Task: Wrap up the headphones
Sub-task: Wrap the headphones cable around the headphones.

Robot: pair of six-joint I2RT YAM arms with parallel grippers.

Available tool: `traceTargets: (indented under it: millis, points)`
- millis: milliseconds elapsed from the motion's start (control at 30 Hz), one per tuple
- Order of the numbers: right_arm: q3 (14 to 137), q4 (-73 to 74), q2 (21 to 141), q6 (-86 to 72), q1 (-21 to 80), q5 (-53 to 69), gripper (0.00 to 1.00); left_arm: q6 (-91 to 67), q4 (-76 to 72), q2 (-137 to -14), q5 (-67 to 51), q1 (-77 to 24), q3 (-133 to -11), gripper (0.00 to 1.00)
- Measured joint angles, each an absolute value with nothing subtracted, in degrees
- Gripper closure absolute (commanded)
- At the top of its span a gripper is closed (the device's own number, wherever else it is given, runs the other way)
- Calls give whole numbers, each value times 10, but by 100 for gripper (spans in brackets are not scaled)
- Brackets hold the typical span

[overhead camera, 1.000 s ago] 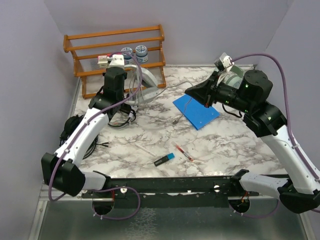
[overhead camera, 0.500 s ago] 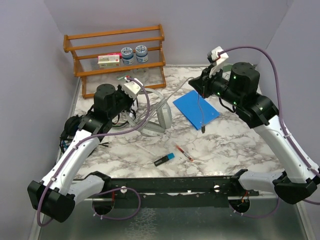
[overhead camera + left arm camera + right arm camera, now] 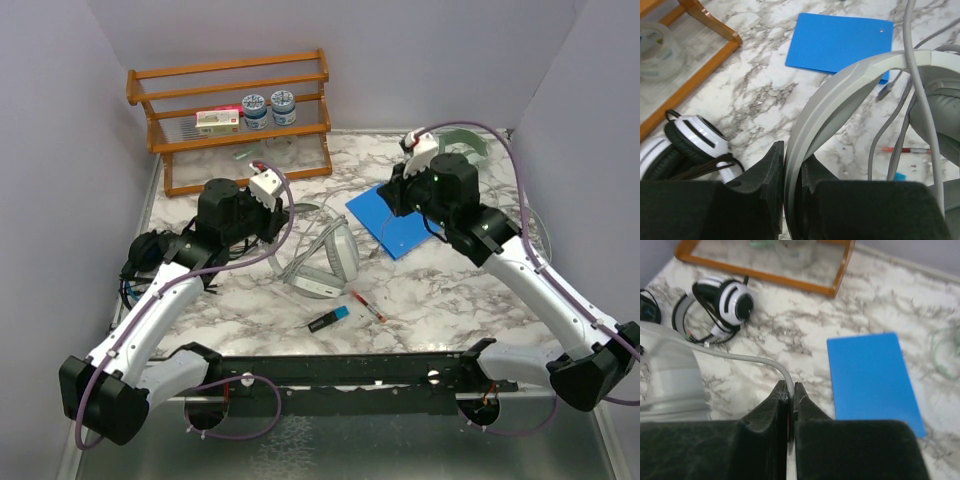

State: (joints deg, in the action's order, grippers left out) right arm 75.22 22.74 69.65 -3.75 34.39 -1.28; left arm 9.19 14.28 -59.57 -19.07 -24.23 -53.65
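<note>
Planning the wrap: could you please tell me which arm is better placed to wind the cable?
Probably right: the right gripper pinches the grey cable; the left gripper clamps the pale headband.

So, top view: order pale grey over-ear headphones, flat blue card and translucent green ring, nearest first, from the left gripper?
1. Pale grey over-ear headphones: in the left gripper.
2. Flat blue card: to its right.
3. Translucent green ring: back right.

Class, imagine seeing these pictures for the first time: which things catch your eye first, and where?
The pale grey headphones sit mid-table, their headband pinched by the left gripper, while the right gripper pinches their grey cable. A bright blue sheet lies to their right, and an orange wooden rack stands at the back left.
</note>
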Motion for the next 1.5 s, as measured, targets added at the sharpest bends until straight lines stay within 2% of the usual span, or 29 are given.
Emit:
traceTargets:
  millis: [67,233,400,633,767,900,1033,1200,1300,1367,1500]
  points:
    - [672,193,676,-59,344,-18,65,45,146,-596,-196,-242,-536,100]
    - [575,152,658,-84,340,-32,55,-46,162,-597,-222,-242,-555,100]
    - [549,97,647,-94,337,-23,37,-116,172,-586,-240,-242,-594,100]
    - [466,-19,601,-91,336,73,23,-213,229,-598,-240,-242,-742,100]
    - [420,-98,594,-93,336,115,13,-263,239,-611,-240,-242,-787,100]
    - [386,-168,595,-93,336,152,9,-291,268,-640,-241,-242,-832,100]
    - [382,-244,616,-98,336,201,0,-309,288,-656,-242,-242,-857,100]
    - [389,-336,676,-117,336,291,1,-316,302,-658,-249,-242,-868,100]
    - [412,-365,726,-126,337,311,12,-319,303,-658,-256,-242,-875,100]
    - [420,-387,748,-130,337,309,30,-321,303,-658,-262,-242,-879,100]
    - [427,-416,777,-130,336,299,72,-326,306,-659,-269,-242,-889,100]
